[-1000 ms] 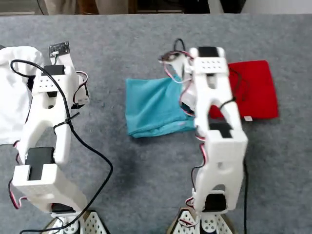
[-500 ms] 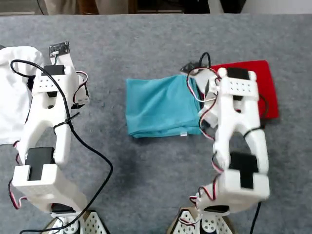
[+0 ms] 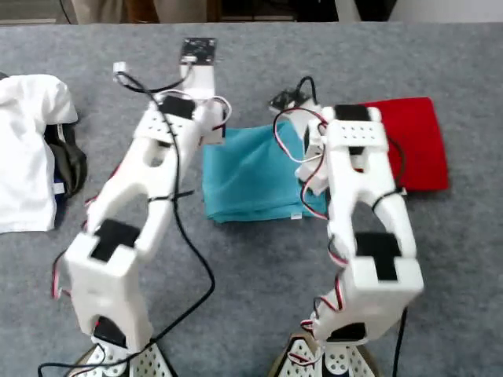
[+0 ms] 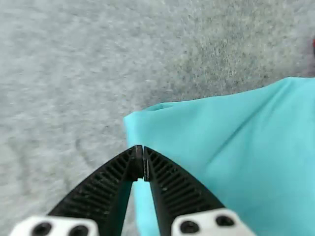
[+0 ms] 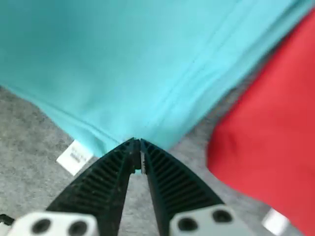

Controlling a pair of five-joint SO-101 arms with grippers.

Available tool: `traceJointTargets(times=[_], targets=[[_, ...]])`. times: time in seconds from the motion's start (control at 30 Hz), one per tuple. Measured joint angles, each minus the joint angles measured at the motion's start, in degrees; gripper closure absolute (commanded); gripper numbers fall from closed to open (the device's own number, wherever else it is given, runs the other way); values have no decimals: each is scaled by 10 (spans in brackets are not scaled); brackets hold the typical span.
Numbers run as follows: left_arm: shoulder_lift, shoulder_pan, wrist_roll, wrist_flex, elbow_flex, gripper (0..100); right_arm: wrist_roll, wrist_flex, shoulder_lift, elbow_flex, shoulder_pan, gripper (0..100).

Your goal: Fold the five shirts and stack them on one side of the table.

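A folded teal shirt (image 3: 251, 177) lies mid-table, with a folded red shirt (image 3: 416, 149) just to its right. An unfolded white shirt (image 3: 23, 157) lies at the left edge. My left gripper (image 4: 142, 164) is shut, its tips over the teal shirt's (image 4: 221, 147) far left corner, and no cloth shows between them. The left arm (image 3: 157, 165) stretches from the near left to that corner. My right gripper (image 5: 138, 157) is shut at the teal shirt's (image 5: 123, 59) right hem, next to the red shirt (image 5: 266, 137). The right arm (image 3: 357, 173) covers that hem from above.
A dark garment (image 3: 69, 157) peeks out beside the white shirt. A small white label (image 5: 74, 157) sticks out of the teal shirt's near edge. Grey carpet-like table surface (image 3: 251, 298) lies open in front of the shirts and between the arm bases.
The left arm swung from beside the white shirt over to the teal shirt's far left corner. The right arm shifted right, then back slightly left. The teal shirt kept its shape.
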Motion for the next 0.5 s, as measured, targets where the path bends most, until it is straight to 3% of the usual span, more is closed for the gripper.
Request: traceJointTargets(times=[0.23, 0.5], targets=[[240, -1, 55, 35, -214, 981, -3, -18, 94, -8, 35, 996], [440, -2, 61, 219, -561, 981, 9, -17, 101, -19, 40, 996]])
